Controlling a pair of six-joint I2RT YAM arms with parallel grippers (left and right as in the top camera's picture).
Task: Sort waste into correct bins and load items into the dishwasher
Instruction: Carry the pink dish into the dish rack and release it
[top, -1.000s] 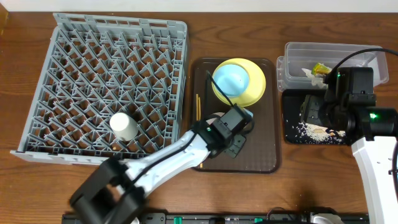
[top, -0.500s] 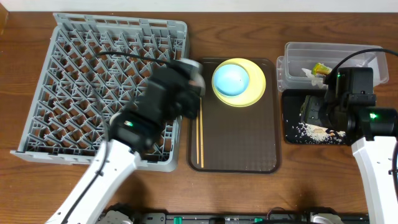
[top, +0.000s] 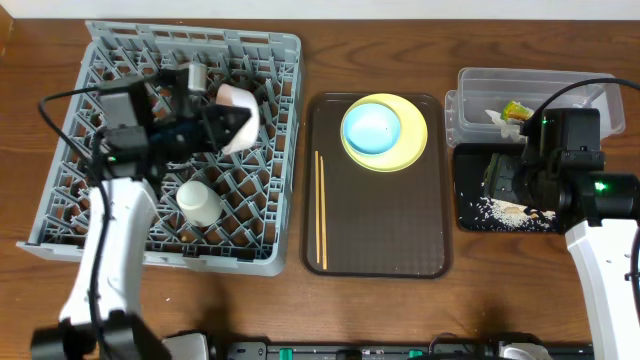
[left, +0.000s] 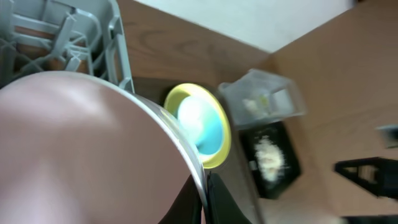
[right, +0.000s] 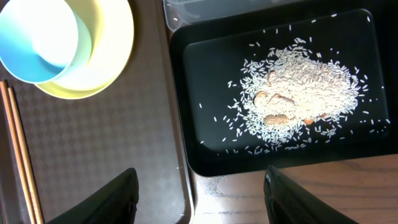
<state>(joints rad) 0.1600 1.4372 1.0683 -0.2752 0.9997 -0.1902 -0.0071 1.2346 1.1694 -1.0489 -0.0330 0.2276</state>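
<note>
The left jaws are clamped on the pinkish-white bowl (top: 238, 120), tilted above the grey dish rack (top: 265, 190) at its 1 o'clock part. Upright pegs stand beneath, and the white cup (top: 200, 203) sits at the bowl's 6 o'clock. At the rack's 3 o'clock lies the brown tray (top: 390, 230) with the yellow plate (top: 412, 135), blue bowl (top: 370, 126) and chopsticks (top: 320, 215). The right jaws stand apart over the black tray (right: 211, 143) holding rice (right: 305, 81). The clear tub (top: 480, 85) with the wrapper (top: 515, 109) sits just beside it at 12 o'clock.
</note>
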